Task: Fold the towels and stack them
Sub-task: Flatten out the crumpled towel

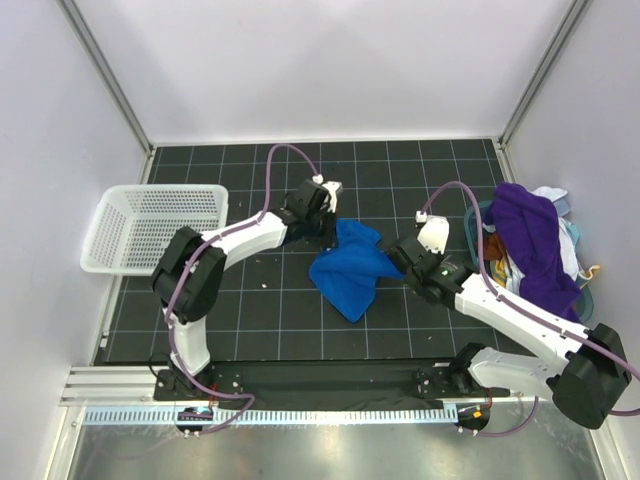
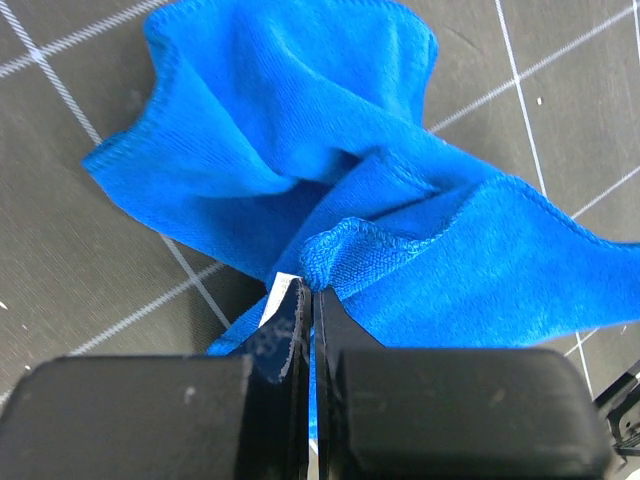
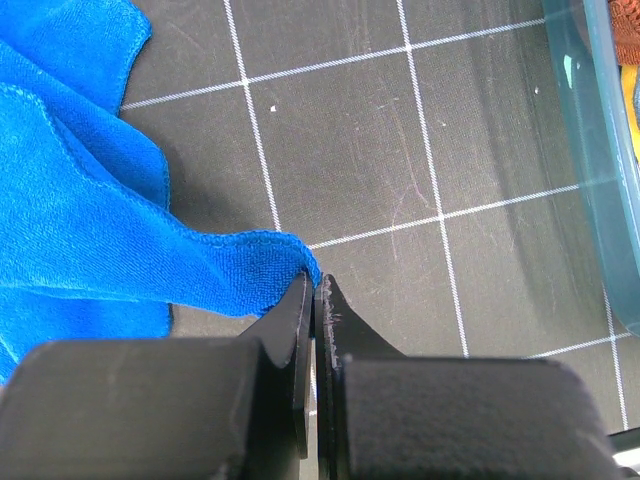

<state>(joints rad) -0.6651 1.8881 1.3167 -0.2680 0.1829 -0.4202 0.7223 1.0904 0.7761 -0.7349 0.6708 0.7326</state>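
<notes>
Purple towel (image 1: pixel 530 245) is covering most of the pile (image 1: pixel 572 240) at the tabletop's (image 1: pixel 400 170) right edge, so I'm not making out what's underneath. Blue towel (image 2: pixel 300 120) is running off both wrist views' edges.

You are in a robot lab's test cell, not a home. Plain white panels (image 1: pixel 330 60) on metal posts (image 1: pixel 105 70) box in a table (image 1: pixel 260 320) covered in black with a white grid. The left arm (image 1: pixel 240 235) and right arm (image 1: pixel 510 310) are bolted to a rail (image 1: pixel 330 385) beside a slotted cable duct (image 1: pixel 300 413).
</notes>
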